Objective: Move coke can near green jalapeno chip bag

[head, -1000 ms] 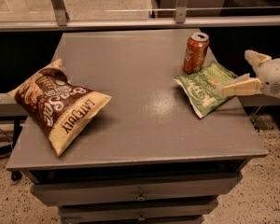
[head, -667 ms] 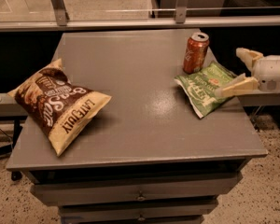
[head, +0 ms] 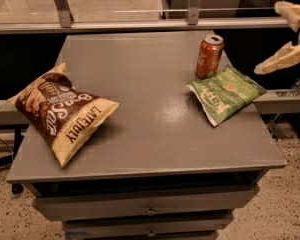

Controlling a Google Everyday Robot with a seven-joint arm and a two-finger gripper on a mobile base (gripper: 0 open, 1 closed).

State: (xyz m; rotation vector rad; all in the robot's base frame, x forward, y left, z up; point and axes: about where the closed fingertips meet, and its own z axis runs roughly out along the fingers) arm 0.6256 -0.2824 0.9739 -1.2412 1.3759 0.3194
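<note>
The coke can (head: 209, 56) stands upright on the grey table (head: 150, 134), at its back right. It touches the far edge of the green jalapeno chip bag (head: 226, 93), which lies flat near the table's right edge. My gripper (head: 281, 34) is at the far right of the view, raised above and to the right of the bag, beyond the table's edge. Its two pale fingers are spread apart and hold nothing. It is clear of both the can and the bag.
A large brown-and-cream "Late July" bag (head: 62, 113) lies on the table's left side, hanging over the left edge. A metal rail (head: 140, 25) runs behind the table. Drawers (head: 150, 209) sit under the tabletop.
My gripper has drawn back up and to the right, away from the green bag it was over. The can and both bags have not moved.
</note>
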